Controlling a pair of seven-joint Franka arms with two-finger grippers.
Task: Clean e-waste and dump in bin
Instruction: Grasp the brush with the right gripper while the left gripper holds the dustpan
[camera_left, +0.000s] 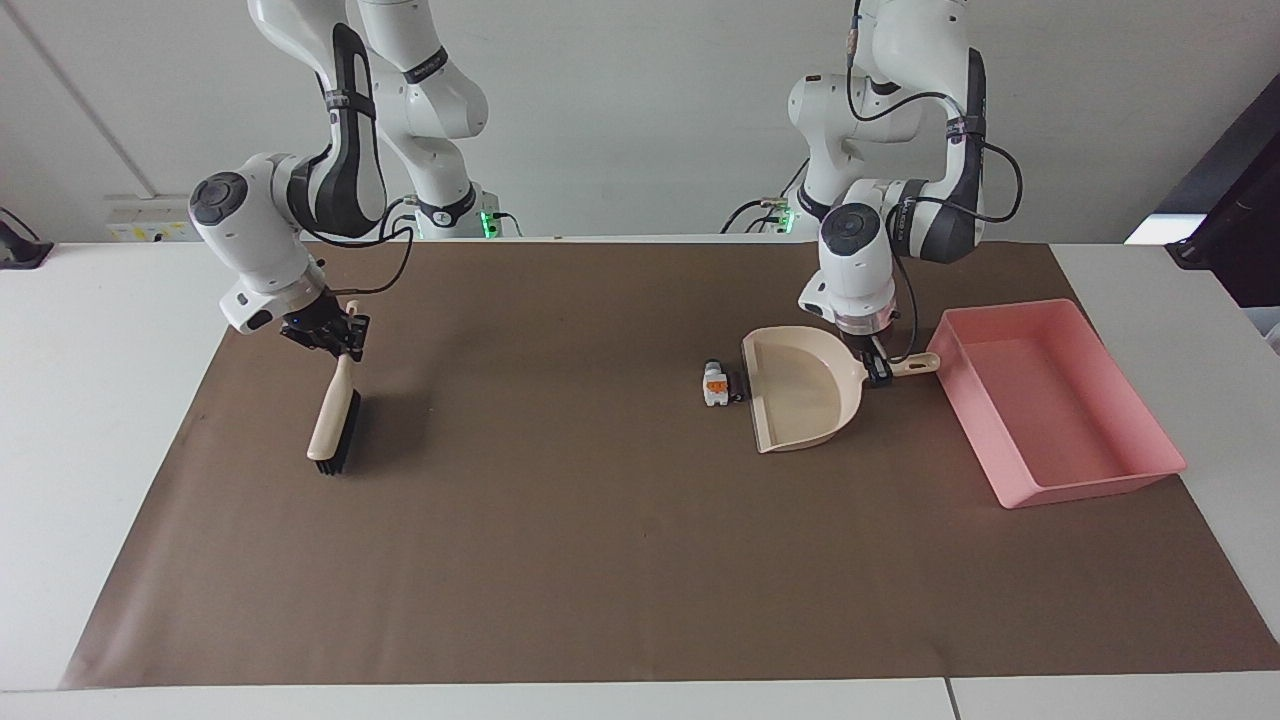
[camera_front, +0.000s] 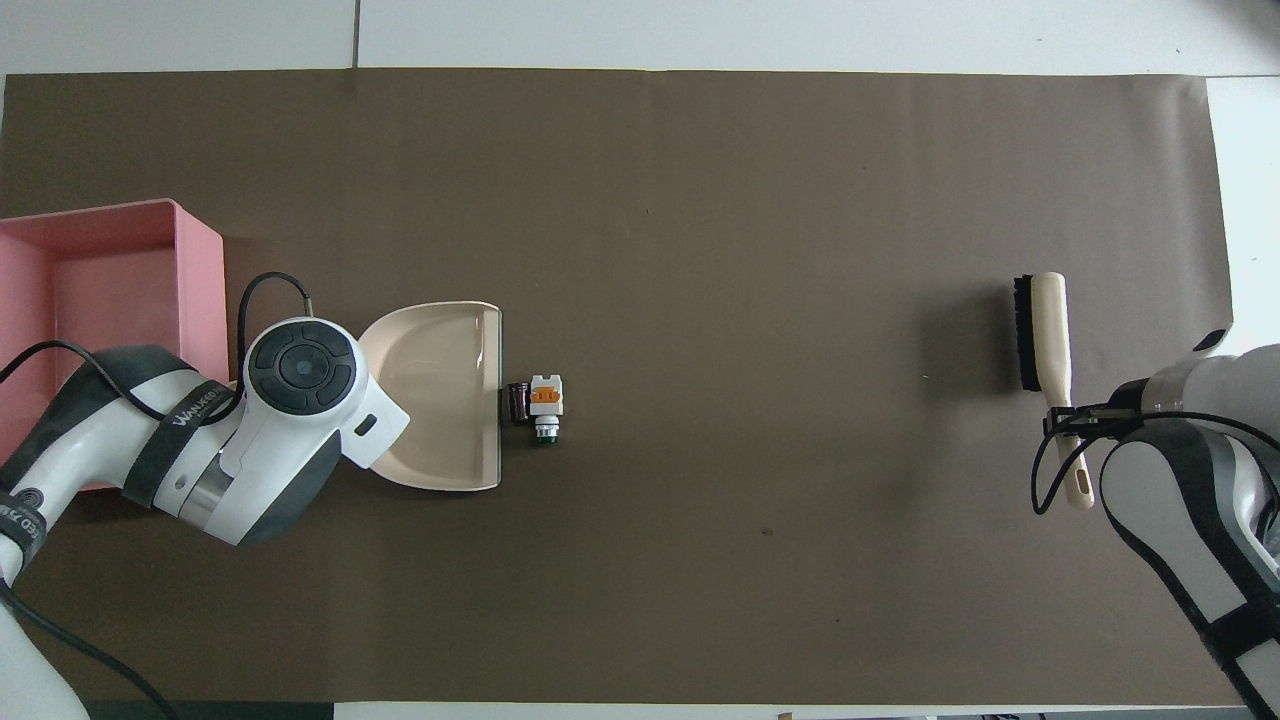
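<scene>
Facing view first. My right gripper (camera_left: 335, 338) is clamped on the handle of the cream, black-bristled hand brush (camera_left: 333, 425). The brush hangs tilted with its bristle end low over the brown paper sheet (camera_left: 600, 560) that covers the white tabletop (camera_left: 100, 420). I judge that this readies it for sweeping. My left gripper (camera_left: 878, 368) is closing around the short handle of the beige plastic dustpan (camera_left: 800, 395), which lies flat with its open lip at nine o'clock. The e-waste (camera_left: 714, 384), a tiny white-and-orange electronic part with a black portion, sits just beside that lip, so one short sweep should push it in. The bin (camera_left: 1090, 482), a shallow pink rectangular plastic tray, waits at the dustpan's three o'clock, close enough for an easy tip.

Overhead view. The e-waste lies at three o'clock of the dustpan's mouth and the bin at nine o'clock. The left wrist hides the handle grip. The brush is well apart, toward the right arm's end, so it has a long way to travel.
</scene>
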